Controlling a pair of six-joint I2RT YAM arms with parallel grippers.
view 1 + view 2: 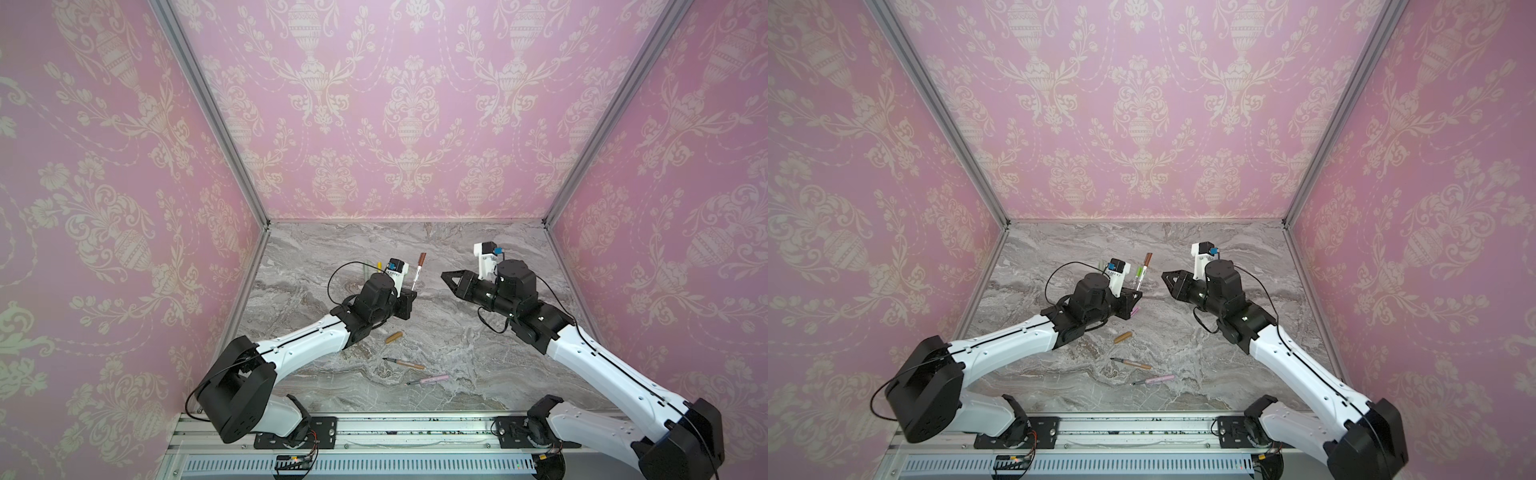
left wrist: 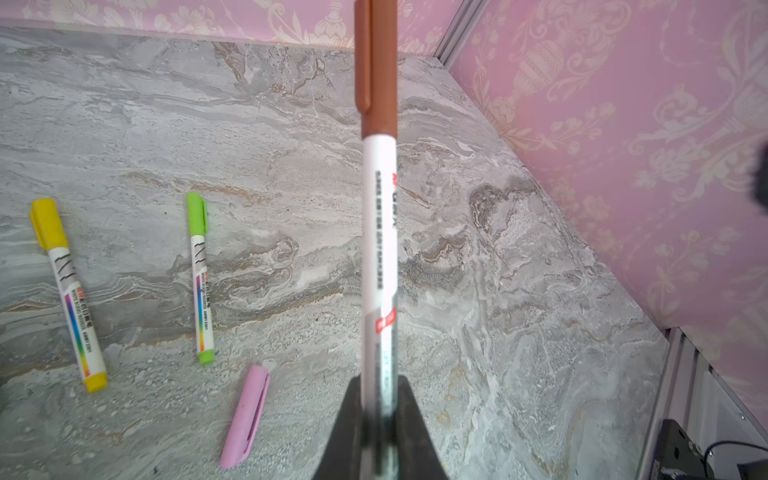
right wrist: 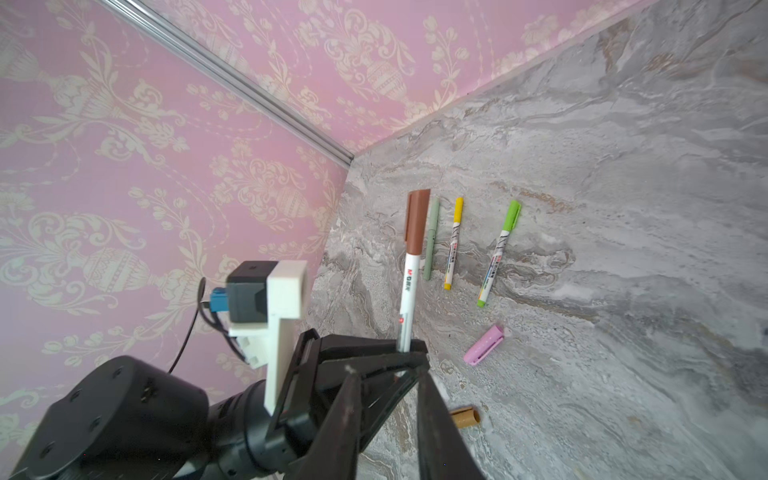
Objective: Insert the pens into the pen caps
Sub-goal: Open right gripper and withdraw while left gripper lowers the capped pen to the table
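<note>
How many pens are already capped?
4: brown-capped pen in the jaws of the left gripper; sage pen, yellow pen and lime pen lying on the table. Arms may hide more.

Place: a robot test booth, I'd say, not a real room.
Walls: pink damask wallpaper (image 1: 415, 124) on flat panels, joined by bare aluminium posts (image 1: 214, 116).
Floor: marble-print tabletop (image 1: 457, 353).
Front: the metal rail (image 1: 415, 428) I am bolted to, beside a slotted cable duct (image 1: 374, 463).

**Left jaws gripping, right jaws parted**

In both top views the left gripper (image 1: 410, 296), left of centre, is clamping a brown-capped pen (image 1: 417, 274) by its lower end. The right gripper (image 1: 449, 283), right of centre, is pointing toward it, jaws slightly apart and empty.
</note>
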